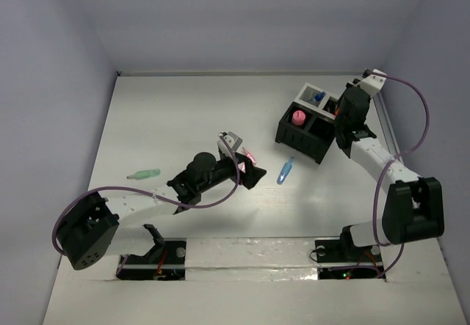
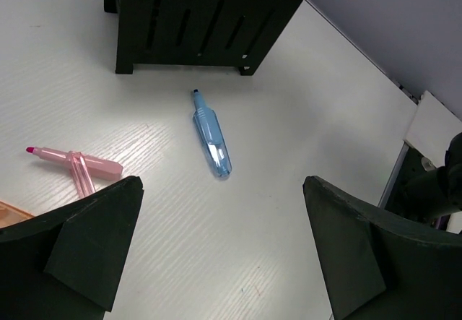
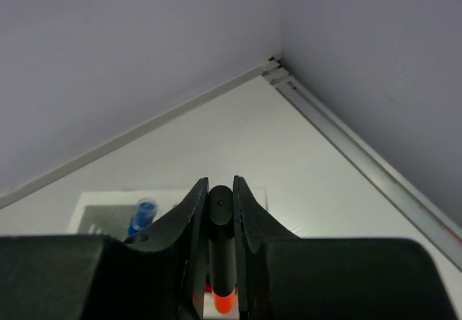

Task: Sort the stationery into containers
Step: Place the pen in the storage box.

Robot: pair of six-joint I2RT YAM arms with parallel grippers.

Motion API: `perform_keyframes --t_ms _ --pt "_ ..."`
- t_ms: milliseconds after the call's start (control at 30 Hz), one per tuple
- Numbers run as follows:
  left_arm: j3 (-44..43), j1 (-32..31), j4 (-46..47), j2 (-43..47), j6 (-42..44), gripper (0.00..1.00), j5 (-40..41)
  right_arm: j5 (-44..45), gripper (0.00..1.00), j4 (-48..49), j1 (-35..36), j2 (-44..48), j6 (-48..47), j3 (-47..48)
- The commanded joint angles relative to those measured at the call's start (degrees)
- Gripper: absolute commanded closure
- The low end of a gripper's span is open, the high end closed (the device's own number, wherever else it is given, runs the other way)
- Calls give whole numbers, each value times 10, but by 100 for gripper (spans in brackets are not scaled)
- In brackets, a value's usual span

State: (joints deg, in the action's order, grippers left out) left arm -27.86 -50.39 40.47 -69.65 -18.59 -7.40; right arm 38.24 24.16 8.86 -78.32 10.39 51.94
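Observation:
My left gripper [image 1: 250,172] hangs open and empty over the table's middle; in the left wrist view [image 2: 222,190] its jaws stand wide apart. A clear blue marker [image 1: 285,171] lies just ahead of it [image 2: 211,137], and a pink marker [image 2: 72,162] lies to its left. My right gripper [image 1: 344,123] is shut on a black pen with an orange tip [image 3: 221,262], held upright above the white box. A pink round-topped piece [image 1: 299,117] stands in the black divided box. A blue-capped bottle [image 1: 318,97] stands in the white box [image 1: 310,90].
A green marker [image 1: 145,173] lies alone at the left of the table. The black box's slatted side [image 2: 195,16] stands beyond the blue marker. The enclosure's walls meet in a corner [image 3: 274,63] behind the white box. An orange piece [image 2: 11,215] shows beside my left finger.

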Motion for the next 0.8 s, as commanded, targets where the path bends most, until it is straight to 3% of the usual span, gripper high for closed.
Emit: perform_keyframes --t_ms 0,233,400,533,567,633,733,767 --pt "3 1 41 1 -6 8 -24 29 100 45 -14 -45 -41 58" --pt "2 1 41 -1 -5 7 -25 28 100 62 -14 -120 -76 106" --pt "0 1 41 -5 -2 7 -24 21 98 59 -14 -115 -55 91" --pt "-2 1 46 -12 -4 7 -31 0 71 47 -14 -101 -17 60" --pt "-2 1 47 -13 -5 7 -31 -4 54 42 -14 -99 -10 57" --pt "-2 1 46 -14 -6 7 -31 -14 33 27 -14 -89 6 52" --pt "0 1 47 -8 -6 7 -27 -26 16 5 -9 -65 19 49" --pt "1 1 47 -7 -6 7 -25 -31 2 -4 2 -59 22 52"
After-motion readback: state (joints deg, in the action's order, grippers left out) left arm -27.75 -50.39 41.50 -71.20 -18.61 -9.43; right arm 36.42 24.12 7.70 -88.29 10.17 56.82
